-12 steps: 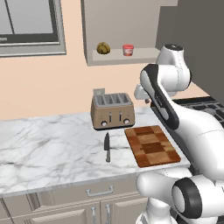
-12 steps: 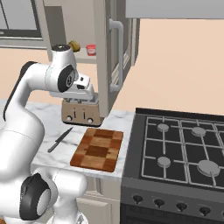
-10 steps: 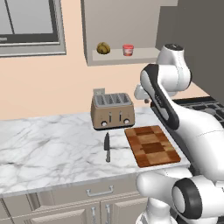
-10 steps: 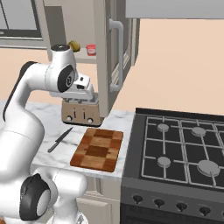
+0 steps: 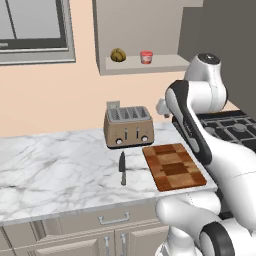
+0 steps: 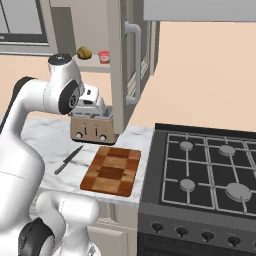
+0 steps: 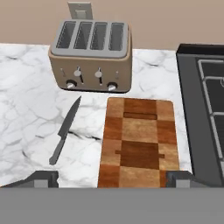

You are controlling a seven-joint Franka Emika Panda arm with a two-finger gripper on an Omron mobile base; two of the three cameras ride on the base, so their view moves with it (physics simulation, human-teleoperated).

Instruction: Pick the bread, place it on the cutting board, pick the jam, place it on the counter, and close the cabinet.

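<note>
Bread (image 5: 118,54) on open cabinet (image 5: 145,30) shelf beside jam (image 5: 146,56) — prob. light, soft, lumpy, so grab across its middle w/ gentle squeeze — gripper (image 7: 111,177) empty, jaws spread wide above cutting board (image 7: 139,141).

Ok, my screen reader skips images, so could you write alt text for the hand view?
Looking down past the open pincer, a checkered wooden cutting board lies bare on the white marble counter. A four-slot toaster stands behind it, a dark knife lies to its left, and a black stove borders the right.
</note>
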